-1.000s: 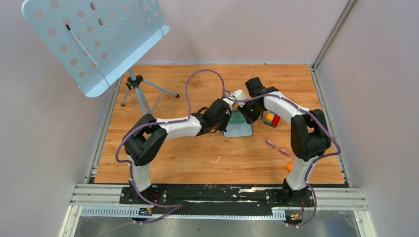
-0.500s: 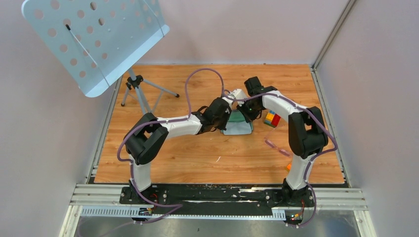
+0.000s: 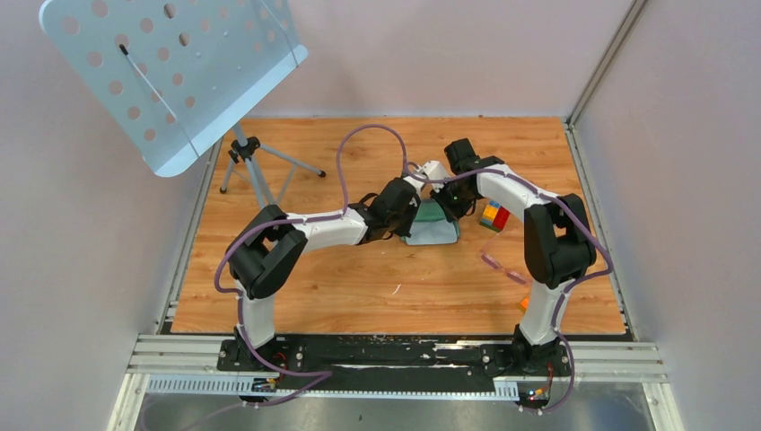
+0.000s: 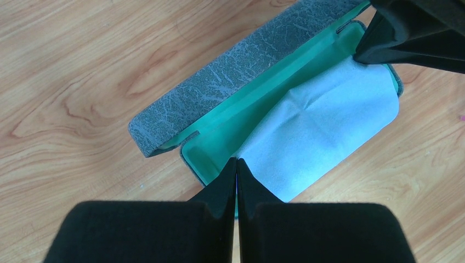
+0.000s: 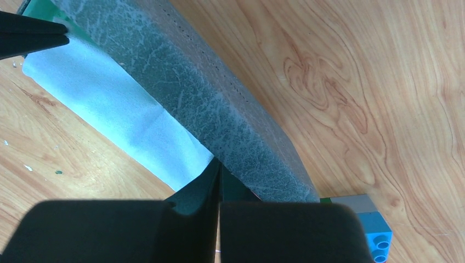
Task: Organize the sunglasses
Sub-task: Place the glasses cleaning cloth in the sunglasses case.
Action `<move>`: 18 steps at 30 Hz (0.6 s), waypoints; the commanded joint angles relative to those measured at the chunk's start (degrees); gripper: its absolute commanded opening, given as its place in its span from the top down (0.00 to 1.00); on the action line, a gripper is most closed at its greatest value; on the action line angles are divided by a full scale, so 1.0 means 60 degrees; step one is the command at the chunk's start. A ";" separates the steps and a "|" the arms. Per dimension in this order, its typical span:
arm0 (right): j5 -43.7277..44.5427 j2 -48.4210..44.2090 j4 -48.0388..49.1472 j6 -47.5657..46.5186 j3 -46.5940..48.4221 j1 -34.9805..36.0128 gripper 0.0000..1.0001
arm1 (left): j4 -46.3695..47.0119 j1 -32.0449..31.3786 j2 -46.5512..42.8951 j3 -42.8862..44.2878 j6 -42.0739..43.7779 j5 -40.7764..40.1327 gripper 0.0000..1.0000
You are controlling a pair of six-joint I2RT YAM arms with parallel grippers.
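Arms (image 3: 332, 226) crowd the case (image 4: 219, 104); sunglasses (image 3: 501, 267) lie apart, unobstructed.

bright, even, diffuse light from above in all three views. shadows soft and short, hugging the grey case (image 4: 219, 104). case texture crisp in both wrist views. left fingers (image 4: 216, 192) below it soft-edged, featureless black. top view sharp.
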 commanded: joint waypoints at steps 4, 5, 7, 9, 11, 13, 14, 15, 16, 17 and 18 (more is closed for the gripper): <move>0.0150 -0.0104 -0.0118 0.0052 0.0141 -0.0113 1.00 | 0.0568 0.0041 -0.0468 -0.0291 -0.0024 -0.0240 1.00; 0.0137 -0.0129 -0.0113 0.0068 0.0137 -0.0115 1.00 | 0.0579 0.0041 -0.0495 -0.0295 -0.0037 -0.0205 1.00; 0.0135 -0.0175 -0.0121 0.0099 0.0137 -0.0117 1.00 | 0.0566 0.0041 -0.0533 -0.0306 -0.0052 -0.0160 1.00; 0.0120 -0.0218 -0.0143 0.0115 0.0146 -0.0116 1.00 | 0.0567 0.0041 -0.0568 -0.0322 -0.0062 -0.0165 1.00; 0.0132 -0.0254 -0.0150 0.0125 0.0136 -0.0115 1.00 | 0.0552 0.0041 -0.0572 -0.0327 -0.0061 -0.0210 1.00; 0.0162 -0.0296 -0.0150 0.0136 0.0150 -0.0113 1.00 | 0.0537 0.0041 -0.0567 -0.0312 -0.0039 -0.0243 1.00; 0.0175 -0.0311 -0.0152 0.0139 0.0143 -0.0115 1.00 | 0.0537 0.0041 -0.0555 -0.0305 -0.0039 -0.0264 1.00; 0.0179 -0.0323 -0.0151 0.0150 0.0148 -0.0110 1.00 | 0.0522 0.0041 -0.0550 -0.0293 -0.0035 -0.0287 1.00; 0.0179 -0.0349 -0.0143 0.0150 0.0152 -0.0115 1.00 | 0.0503 0.0041 -0.0544 -0.0279 -0.0027 -0.0322 1.00; 0.0166 -0.0376 -0.0150 0.0161 0.0151 -0.0115 1.00 | 0.0487 0.0041 -0.0543 -0.0280 -0.0037 -0.0351 1.00; 0.0165 -0.0384 -0.0147 0.0160 0.0171 -0.0115 1.00 | 0.0468 0.0041 -0.0543 -0.0282 -0.0051 -0.0385 1.00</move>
